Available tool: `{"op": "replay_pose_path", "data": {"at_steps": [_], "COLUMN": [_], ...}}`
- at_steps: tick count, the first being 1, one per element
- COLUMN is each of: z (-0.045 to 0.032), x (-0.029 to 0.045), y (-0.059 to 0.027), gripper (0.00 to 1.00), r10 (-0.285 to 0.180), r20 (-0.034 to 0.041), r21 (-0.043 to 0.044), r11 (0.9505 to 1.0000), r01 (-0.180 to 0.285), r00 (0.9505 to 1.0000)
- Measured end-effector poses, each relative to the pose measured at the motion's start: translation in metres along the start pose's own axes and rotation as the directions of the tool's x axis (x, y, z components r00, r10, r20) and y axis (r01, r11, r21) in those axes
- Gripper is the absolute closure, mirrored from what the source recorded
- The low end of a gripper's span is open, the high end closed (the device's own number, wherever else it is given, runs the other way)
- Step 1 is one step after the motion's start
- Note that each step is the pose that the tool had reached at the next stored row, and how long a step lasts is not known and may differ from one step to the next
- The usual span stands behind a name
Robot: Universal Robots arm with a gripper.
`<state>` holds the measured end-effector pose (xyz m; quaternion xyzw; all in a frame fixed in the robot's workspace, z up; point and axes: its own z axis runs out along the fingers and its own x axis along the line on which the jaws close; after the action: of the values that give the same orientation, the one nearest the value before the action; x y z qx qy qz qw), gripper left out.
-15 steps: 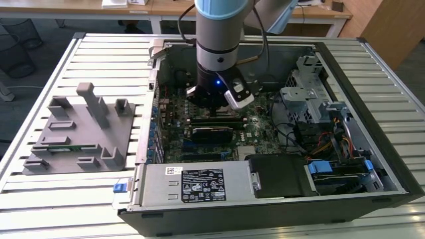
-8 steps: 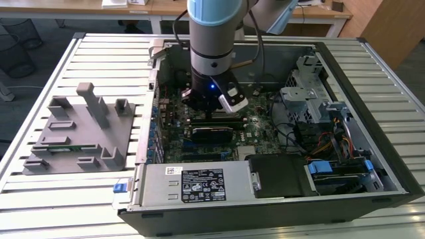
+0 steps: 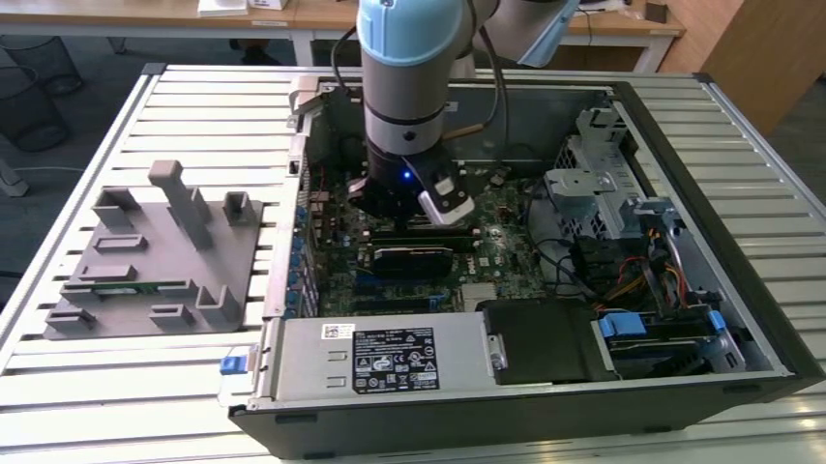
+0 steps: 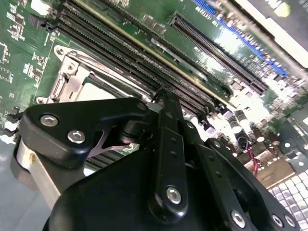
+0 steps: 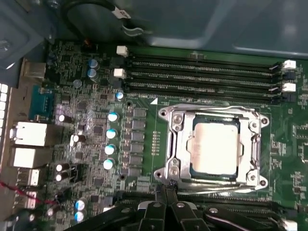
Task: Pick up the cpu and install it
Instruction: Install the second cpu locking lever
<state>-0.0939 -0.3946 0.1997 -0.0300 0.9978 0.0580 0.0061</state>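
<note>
Motherboard [image 5: 86, 120]: cpu [image 5: 214, 148] socketed beside claw [image 5: 166, 197].

A slatted metal counter [image 3: 155, 387] is seen in the exterior view. Two things are carried directly on it — an open computer case [image 3: 761, 319] toward the exterior view's right and a grey parts holder [image 3: 155, 256] toward its left, set apart.

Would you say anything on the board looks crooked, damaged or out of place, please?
Nothing stands out. The cpu lies flat and square inside its metal socket frame, and the end effector sits beside the frame, touching nothing visible.
</note>
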Motion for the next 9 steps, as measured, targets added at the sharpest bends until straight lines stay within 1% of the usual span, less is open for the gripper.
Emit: {"op": "replay_pose_path", "data": {"at_steps": [1,3,8,9], "z": [0.0008,0.0025,0.0039,0.0038], "x": [0.0000,0.0001,0.0007,0.0007], "y": [-0.0001,-0.0002,-0.0004,-0.0004], "gripper": [0.89,0.89,0.89,0.89], "r10": [0.000,0.000,0.000,0.000], "r20": [0.0005,0.0010,0.0018,0.0020], "r21": [-0.0065,-0.0148,-0.0297,-0.0307], "r11": [1.0000,0.9999,0.9996,0.9995], "r01": [0.000,0.000,0.000,0.000], "r00": [1.0000,1.0000,1.0000,1.0000]}}
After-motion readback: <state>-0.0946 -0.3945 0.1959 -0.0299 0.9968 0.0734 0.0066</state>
